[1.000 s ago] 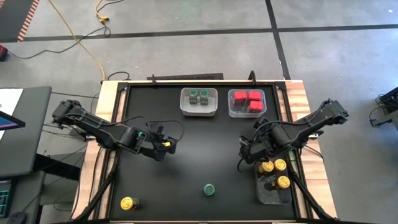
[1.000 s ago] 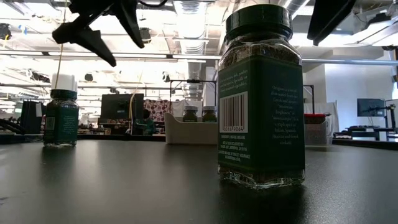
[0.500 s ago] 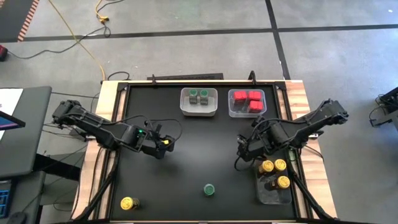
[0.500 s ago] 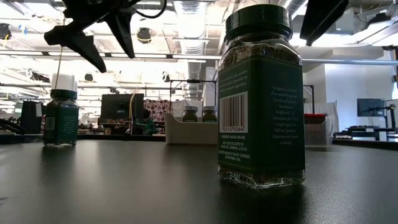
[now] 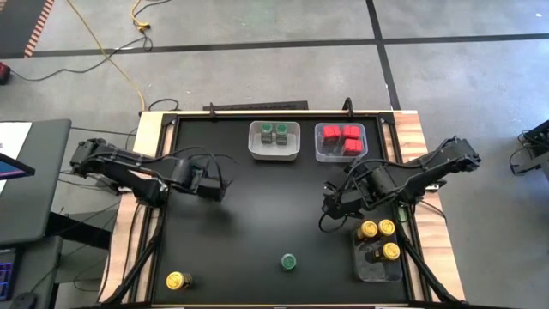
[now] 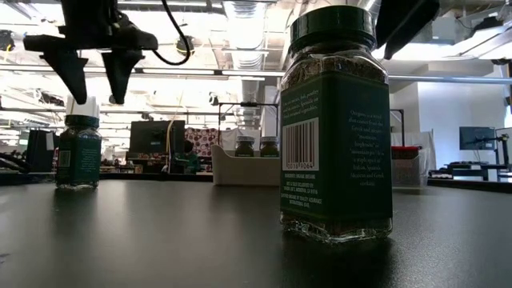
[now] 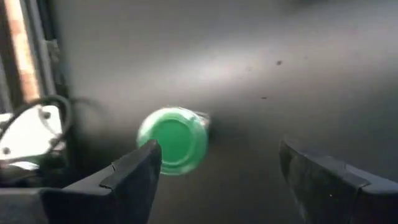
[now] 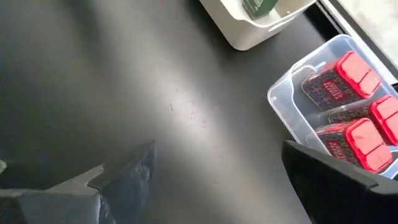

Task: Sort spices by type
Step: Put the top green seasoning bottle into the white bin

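While three spices remain loose on the table (image 5: pixel 257 206) — a green-lidded jar (image 5: pixel 289 261) at 6 o'clock, another near the left gripper and a yellow-lidded jar (image 5: pixel 177 280) at 7 o'clock — the rest sit binned at 12 and 5 o'clock. Left gripper (image 5: pixel 219 183), at 9 o'clock, and right gripper (image 5: pixel 330 199), at 3 o'clock, both hang spread wide and empty. The jars look rigid, light and probably smooth-sided — best pinched across the flat body walls, below the lid.
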You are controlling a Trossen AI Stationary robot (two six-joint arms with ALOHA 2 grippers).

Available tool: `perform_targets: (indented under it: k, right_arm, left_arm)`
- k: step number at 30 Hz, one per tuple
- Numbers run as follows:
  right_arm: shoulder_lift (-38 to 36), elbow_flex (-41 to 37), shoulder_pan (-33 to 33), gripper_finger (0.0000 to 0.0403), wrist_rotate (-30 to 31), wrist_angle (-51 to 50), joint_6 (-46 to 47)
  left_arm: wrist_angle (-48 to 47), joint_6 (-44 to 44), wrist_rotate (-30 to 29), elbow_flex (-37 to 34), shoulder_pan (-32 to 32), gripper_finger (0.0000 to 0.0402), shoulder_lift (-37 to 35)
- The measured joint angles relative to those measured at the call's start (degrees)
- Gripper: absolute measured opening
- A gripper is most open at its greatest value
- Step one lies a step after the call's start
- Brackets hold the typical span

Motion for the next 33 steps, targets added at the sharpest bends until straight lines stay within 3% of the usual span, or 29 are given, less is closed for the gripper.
perform_targets:
  k: [9, 18, 26, 33]
  right_arm:
    - [0.0, 0.0, 0.0, 0.0375, 0.0, 0.9, 0.5]
    - [0.0, 0.0, 0.0, 0.0375, 0.0, 3.1, 0.6]
    - [0.0, 0.0, 0.0, 0.0375, 0.0, 3.1, 0.6]
    - [0.0, 0.0, 0.0, 0.0375, 0.0, 3.0, 0.6]
  left_arm:
    - [-0.7, 16.2, 0.1, 0.0, 4.8, 0.0306, -2.8]
    - [-1.0, 20.6, 1.0, 0.0, 5.5, 0.0310, -2.8]
    - [-0.5, 23.8, 1.7, 0.0, 6.2, 0.0364, -2.8]
    - [0.8, 23.7, 5.9, 0.0, 6.1, 0.0368, -2.8]
